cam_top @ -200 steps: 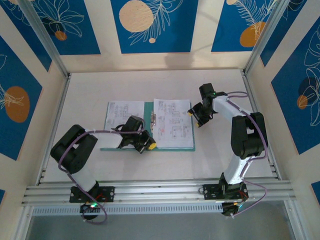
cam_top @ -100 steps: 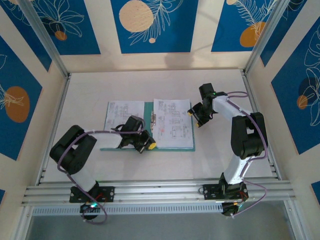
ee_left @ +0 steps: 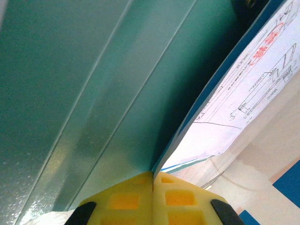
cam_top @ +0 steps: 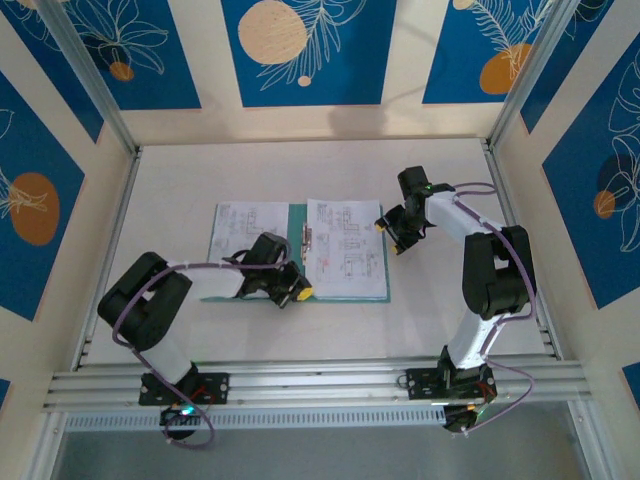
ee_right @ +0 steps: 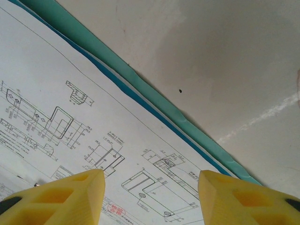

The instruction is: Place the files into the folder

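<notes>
Pinching the folder (ee_left: 93, 93) at its near edge mid-tabletop, left gripper (ee_left: 153, 180) fully closed, right gripper (ee_right: 150, 183) hovering half-open over the files (ee_right: 70, 70), holding nothing.

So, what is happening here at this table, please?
Two robot arms are filing papers. The folder lies open on the table, with the printed files on both of its leaves. The left gripper is shut at the folder's near edge, by the spine, and seems to pinch it. The right gripper is open at the folder's right edge, above the files there, and holds nothing. The folder is not yet closed.
</notes>
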Available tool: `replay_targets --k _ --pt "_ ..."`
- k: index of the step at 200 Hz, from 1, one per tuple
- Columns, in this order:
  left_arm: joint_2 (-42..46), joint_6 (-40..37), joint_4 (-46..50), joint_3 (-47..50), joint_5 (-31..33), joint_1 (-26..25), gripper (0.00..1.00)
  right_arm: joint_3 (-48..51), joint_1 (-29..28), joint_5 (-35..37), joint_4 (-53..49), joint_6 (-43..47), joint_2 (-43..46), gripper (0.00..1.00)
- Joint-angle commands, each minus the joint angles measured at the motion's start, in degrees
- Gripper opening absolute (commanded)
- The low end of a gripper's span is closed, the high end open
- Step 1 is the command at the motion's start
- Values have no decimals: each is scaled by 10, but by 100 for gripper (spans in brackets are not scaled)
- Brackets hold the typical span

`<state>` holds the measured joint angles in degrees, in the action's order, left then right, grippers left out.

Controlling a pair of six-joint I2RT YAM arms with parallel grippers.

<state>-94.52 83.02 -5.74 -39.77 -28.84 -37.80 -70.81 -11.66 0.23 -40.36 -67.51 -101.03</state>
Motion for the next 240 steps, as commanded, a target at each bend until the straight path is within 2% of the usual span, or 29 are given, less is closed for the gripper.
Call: replay_targets --k 1,58,87,103,146,166,191,211,224,240 --pt "18 -7 20 9 10 -6 0 7 -3 0 -19 4 20 56" --pt "15 -10 22 6 12 -7 0 12 -4 0 -18 3 23 56" --pt "24 -16 39 0 14 -6 28 10 -6 -1 -17 7 26 58" --pt "31 -24 59 -8 17 -6 38 7 -8 1 -18 10 27 58" --pt "61 -51 127 -31 32 -6 56 -18 -24 12 -25 31 25 58" --pt "73 -64 159 -41 37 -6 62 -42 -39 18 -29 47 16 58" --pt "87 -76 192 -49 44 -3 62 -81 -66 17 -27 70 -6 53" --pt "102 -95 224 -52 54 13 57 -127 -91 -5 -21 100 -42 44" --pt "107 -109 239 -52 54 34 50 -167 -110 -21 -26 118 -74 34" --pt "109 -133 261 -58 53 61 35 -215 -132 -33 -41 137 -117 21"
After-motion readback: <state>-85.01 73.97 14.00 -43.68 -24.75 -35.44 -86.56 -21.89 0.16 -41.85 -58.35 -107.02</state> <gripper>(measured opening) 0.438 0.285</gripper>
